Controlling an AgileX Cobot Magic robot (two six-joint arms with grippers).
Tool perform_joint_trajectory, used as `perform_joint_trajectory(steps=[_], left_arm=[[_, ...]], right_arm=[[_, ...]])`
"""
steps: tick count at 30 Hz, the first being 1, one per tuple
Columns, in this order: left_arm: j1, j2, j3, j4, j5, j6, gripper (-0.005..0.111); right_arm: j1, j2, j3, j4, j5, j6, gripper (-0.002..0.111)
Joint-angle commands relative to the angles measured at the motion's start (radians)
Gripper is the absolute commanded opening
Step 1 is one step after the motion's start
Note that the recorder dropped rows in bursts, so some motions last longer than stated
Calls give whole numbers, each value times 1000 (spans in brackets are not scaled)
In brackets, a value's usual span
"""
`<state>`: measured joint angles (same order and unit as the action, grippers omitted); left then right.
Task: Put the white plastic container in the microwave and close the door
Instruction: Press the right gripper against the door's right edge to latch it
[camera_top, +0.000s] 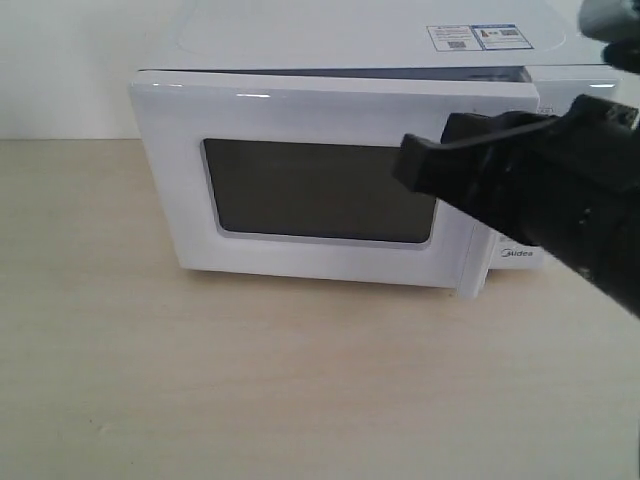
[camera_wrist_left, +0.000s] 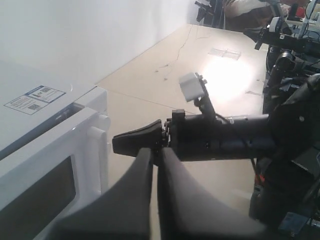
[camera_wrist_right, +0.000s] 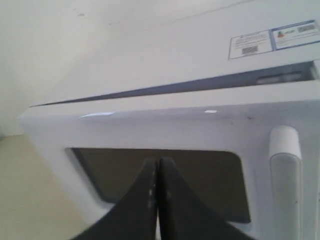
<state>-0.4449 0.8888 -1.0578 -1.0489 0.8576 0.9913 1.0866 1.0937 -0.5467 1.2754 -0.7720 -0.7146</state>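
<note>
Right wrist view: right pincer (camera_wrist_right: 158, 164) closed, empty, facing the door (camera_wrist_right: 150, 125).

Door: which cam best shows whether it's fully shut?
Right wrist view: the door fills the frame, and a dark wedge gap separates its top edge from the microwave, so it is ajar. Exterior view shows the front, part-covered by the right arm. Left wrist view catches only the handle end, obliquely.

I log a pale wood-grain counter (camera_top: 250, 390) against a white wall (camera_top: 70, 60). Left wrist view: a thin cable (camera_wrist_left: 167, 70) and a clear plastic piece (camera_wrist_left: 225, 52) lie on it.
</note>
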Motion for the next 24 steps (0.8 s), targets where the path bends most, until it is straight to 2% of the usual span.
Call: perform_joint_trajectory(steps=[1, 7, 12, 19, 24], left_arm=[[-6, -4, 0, -9, 10, -12, 4], [-6, -4, 0, -9, 12, -12, 4], [-6, -4, 0, -5, 14, -12, 4], [-6, -4, 0, -5, 8, -12, 4], [-6, -4, 0, -8, 8, -12, 4]], right_arm=[[49, 146, 5, -43, -241, 80, 0], [39, 313, -6, -87, -290, 154, 0], [26, 351, -54, -92, -305, 156, 0], [-143, 373, -146, -146, -104, 149, 0], [-163, 396, -196, -187, -134, 92, 0]])
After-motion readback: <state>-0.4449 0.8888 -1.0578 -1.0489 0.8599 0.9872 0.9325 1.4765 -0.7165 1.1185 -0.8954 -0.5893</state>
